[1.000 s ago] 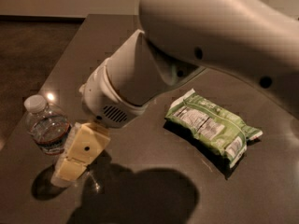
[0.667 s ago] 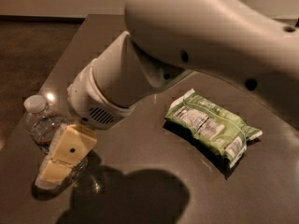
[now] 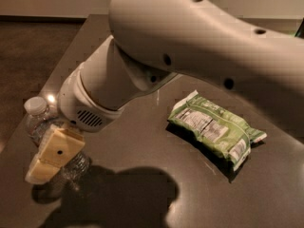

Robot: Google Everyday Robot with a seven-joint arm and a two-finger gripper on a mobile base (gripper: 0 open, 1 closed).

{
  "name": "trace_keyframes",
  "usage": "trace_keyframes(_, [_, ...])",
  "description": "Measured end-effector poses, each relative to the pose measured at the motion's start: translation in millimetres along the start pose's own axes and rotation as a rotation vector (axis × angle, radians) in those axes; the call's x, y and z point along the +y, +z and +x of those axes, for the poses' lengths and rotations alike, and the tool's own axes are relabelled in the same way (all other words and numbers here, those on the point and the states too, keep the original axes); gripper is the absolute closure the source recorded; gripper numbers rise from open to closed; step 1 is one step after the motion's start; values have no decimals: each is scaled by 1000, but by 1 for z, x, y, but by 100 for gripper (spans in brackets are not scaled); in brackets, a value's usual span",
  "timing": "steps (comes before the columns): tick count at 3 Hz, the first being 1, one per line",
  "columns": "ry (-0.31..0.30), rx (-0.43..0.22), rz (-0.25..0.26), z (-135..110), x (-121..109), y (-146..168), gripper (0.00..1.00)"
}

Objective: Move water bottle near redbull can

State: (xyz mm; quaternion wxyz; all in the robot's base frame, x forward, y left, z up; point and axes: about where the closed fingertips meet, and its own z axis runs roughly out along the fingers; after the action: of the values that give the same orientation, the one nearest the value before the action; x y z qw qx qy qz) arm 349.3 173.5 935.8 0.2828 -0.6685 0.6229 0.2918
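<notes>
The water bottle (image 3: 37, 120) stands at the table's left edge, clear plastic with a white cap. My gripper (image 3: 50, 158), with cream pads, reaches down from the big white arm (image 3: 156, 56) and sits right at the bottle's lower body, covering part of it. The bottle's base shows beside the gripper. The redbull can is out of view; the arm covers much of the table's back.
A green snack bag (image 3: 216, 129) lies flat on the dark table (image 3: 142, 141) to the right of centre. The table's left edge runs close behind the bottle, with brown floor (image 3: 23, 51) beyond it. The arm's shadow falls on the front of the table.
My arm has swung left and the gripper has moved left from beside the bottle to over its lower body. The bottle and snack bag have stayed put.
</notes>
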Motion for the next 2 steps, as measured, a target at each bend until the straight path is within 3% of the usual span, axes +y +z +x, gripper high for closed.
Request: trace_keyframes(2, [24, -9, -47, 6, -13, -7, 61])
